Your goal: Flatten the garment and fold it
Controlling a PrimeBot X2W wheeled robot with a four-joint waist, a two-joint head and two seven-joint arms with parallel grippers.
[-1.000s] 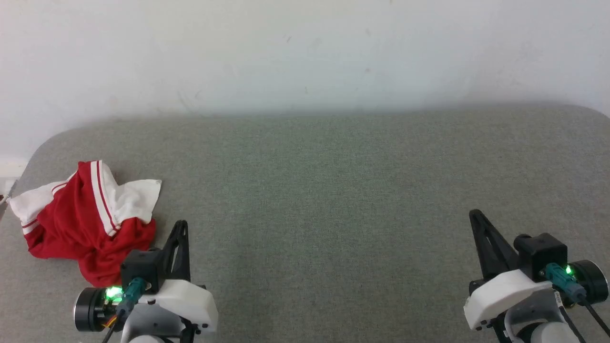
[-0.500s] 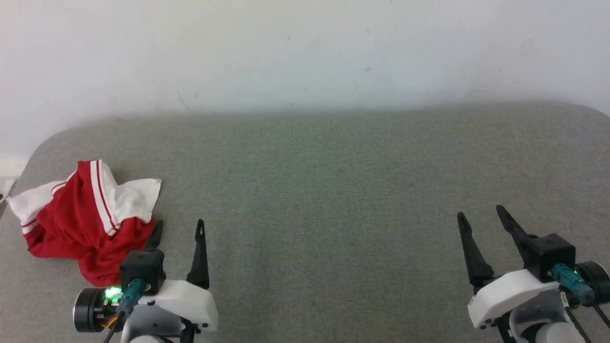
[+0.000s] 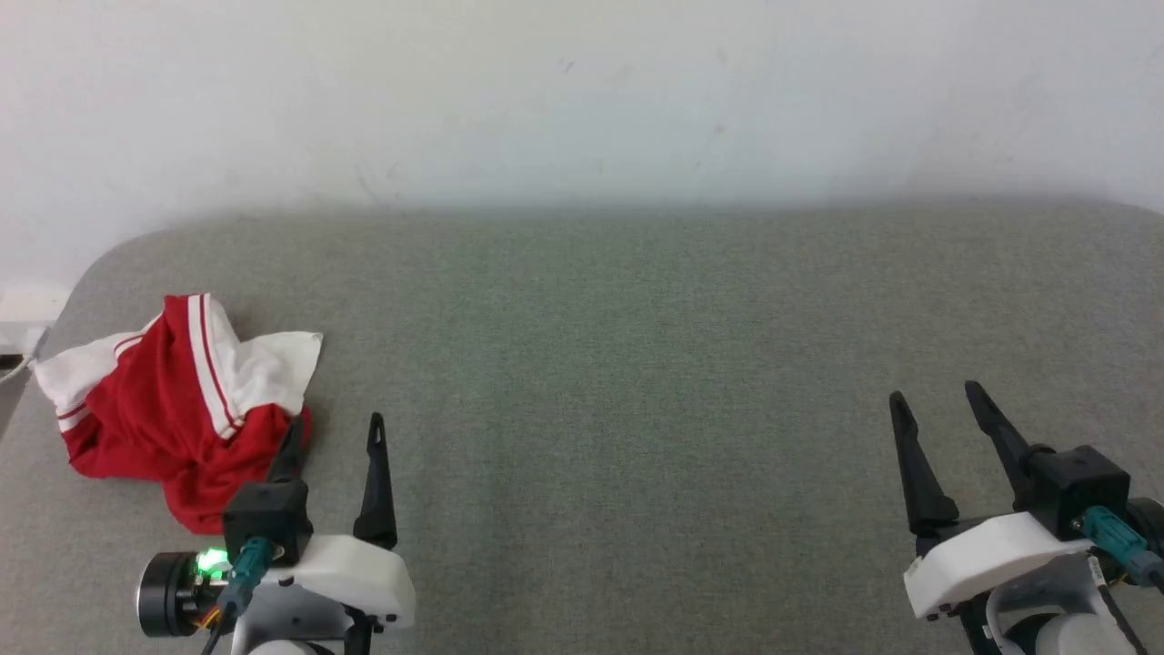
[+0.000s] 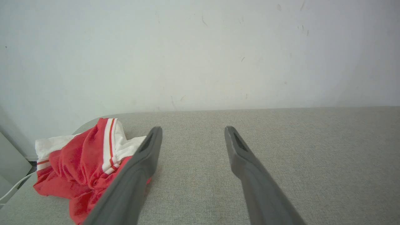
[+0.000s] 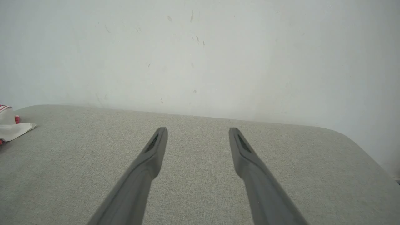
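Note:
The garment (image 3: 173, 400) lies crumpled in a heap at the left end of the grey table (image 3: 637, 364): red cloth with white sleeves and a red-and-white stripe. Any lettering is hidden in the folds. My left gripper (image 3: 336, 428) stands open just right of the heap, its left finger over the red edge, nothing held. In the left wrist view the garment (image 4: 84, 159) sits left of my open left gripper (image 4: 192, 131). My right gripper (image 3: 937, 396) is open above bare table at the lower right. The right wrist view has the right gripper (image 5: 197, 131) open and a garment (image 5: 12, 126) corner at the far left.
A white wall (image 3: 582, 91) rises behind the table's far edge. The table's left end is rounded, with a pale object (image 3: 23, 305) and a cable just beyond it. Bare grey felt stretches between the two grippers.
Both grippers went from shut to open over the last second. The head camera has shifted slightly, so the whole scene sits a little right and higher. The garment has not been touched.

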